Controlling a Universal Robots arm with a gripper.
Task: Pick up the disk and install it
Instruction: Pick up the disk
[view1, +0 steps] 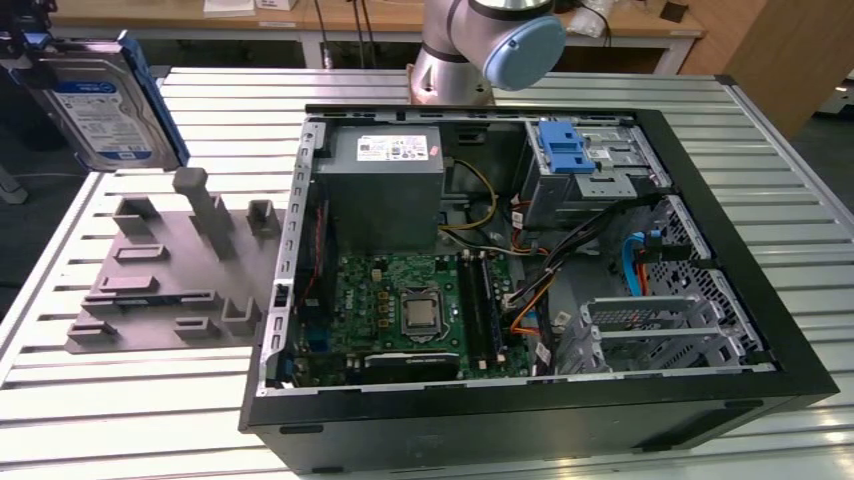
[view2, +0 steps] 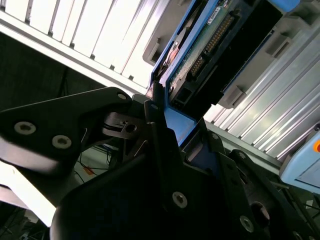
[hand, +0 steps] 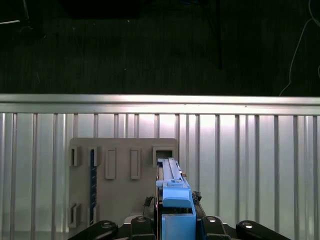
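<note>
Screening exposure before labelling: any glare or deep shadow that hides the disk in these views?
Exterior view: evenly lit, disk unshadowed. Second wrist view: table slats blown out white, disk's board side dim. First wrist view: background black, with a bright glare band along the table edge.

The gripper (hand: 175, 226) clamps the disk (hand: 172, 192) edge-on, its blue rail frame turned to the camera, with a grey fixture plate (hand: 120, 200) behind it on the slatted metal desk (hand: 250, 160). Rectangular holders (hand: 110, 163) stand in rows on the plate, which sits just inside the desk's edge. Beyond that edge lies a dark floor (hand: 150, 45).
</note>
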